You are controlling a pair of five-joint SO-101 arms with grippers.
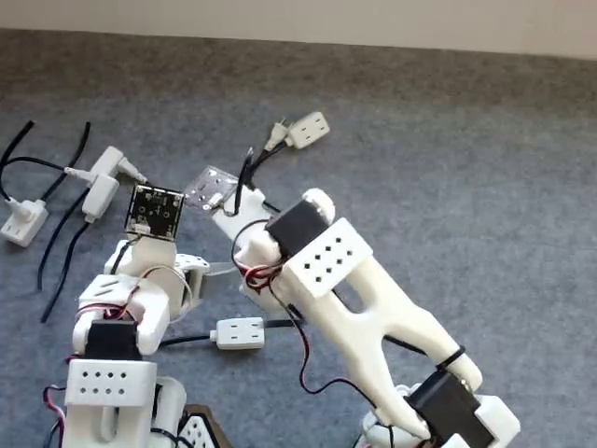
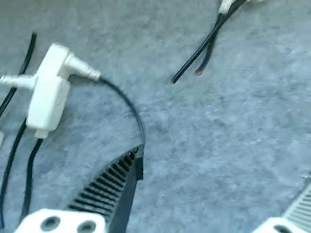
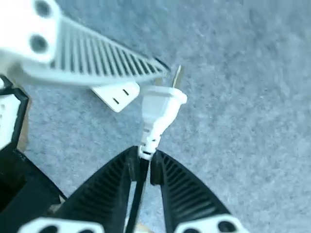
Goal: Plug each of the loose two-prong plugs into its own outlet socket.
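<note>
Note right gripper [image 3: 145, 156] clamped on the cord end of the white two-prong plug [image 3: 158, 109], near the outlet socket [image 3: 116, 94] on grey carpet [image 3: 243, 97]. Note left gripper [image 2: 218, 182] spread wide, holding nothing.

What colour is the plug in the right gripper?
White; the plug shows best in the right wrist view.

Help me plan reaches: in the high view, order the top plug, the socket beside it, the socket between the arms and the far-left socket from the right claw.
From the right claw:
1. Socket between the arms, close to the claw.
2. Top plug, loose on the carpet.
3. Top socket, beside that plug.
4. Far-left socket, at the left side.
</note>
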